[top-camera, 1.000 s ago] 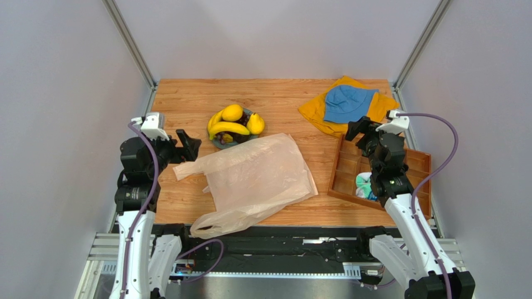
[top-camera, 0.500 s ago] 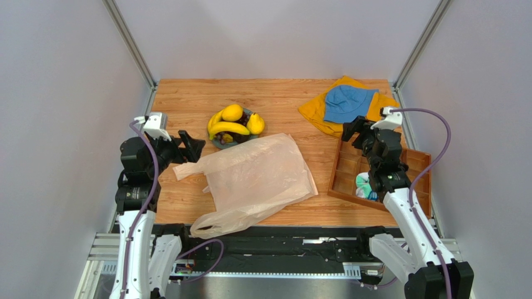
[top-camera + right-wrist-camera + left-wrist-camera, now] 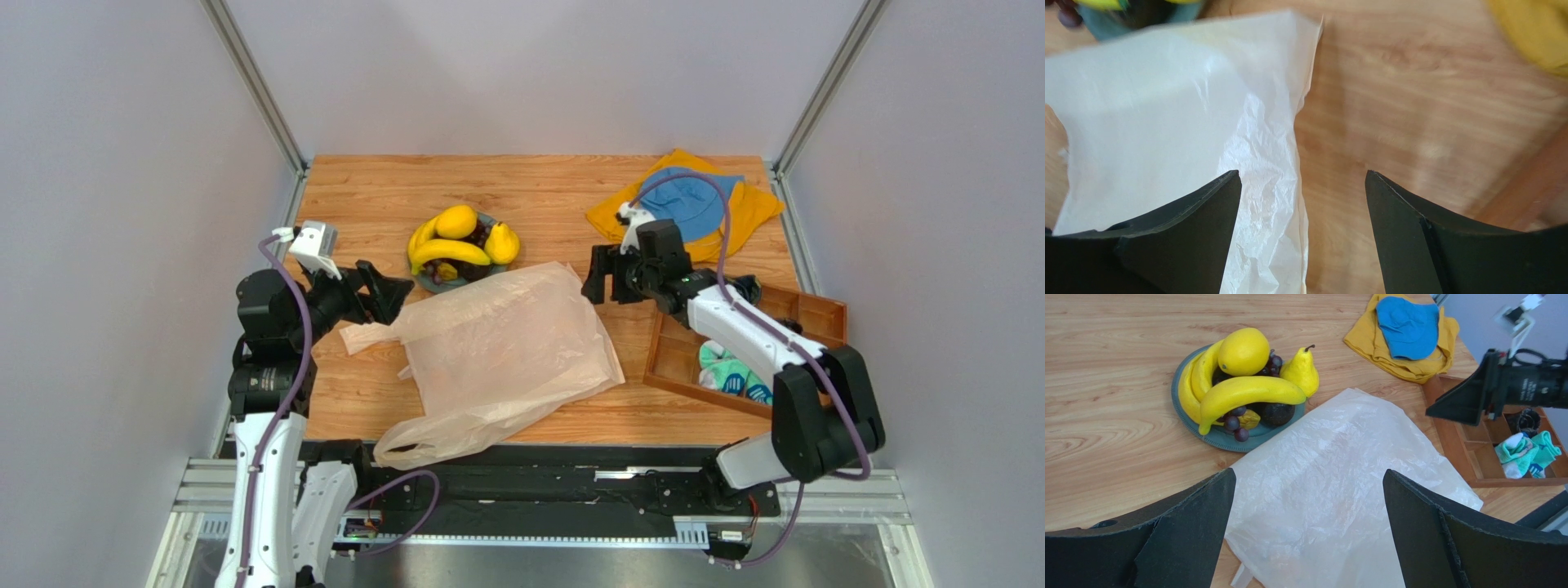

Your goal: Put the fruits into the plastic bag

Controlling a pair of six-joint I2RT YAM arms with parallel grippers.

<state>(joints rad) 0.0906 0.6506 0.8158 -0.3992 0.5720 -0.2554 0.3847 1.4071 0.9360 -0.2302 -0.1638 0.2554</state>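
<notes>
The fruits sit piled on a grey-blue plate: yellow bananas, a lemon, a pear, dark grapes and a dark round fruit. The plastic bag lies flat just in front of the plate, its far edge touching the rim. My left gripper hovers open at the bag's far left corner; the bag shows between its fingers. My right gripper is open above the bag's far right edge, empty.
An orange cloth with a blue cloth on it lies at the back right. A wooden compartment tray holding teal-and-white items stands at the right, close to the bag.
The right arm swung left from over the tray to the bag's far right edge, its jaws a little narrower. The left gripper crept right toward the bag.
</notes>
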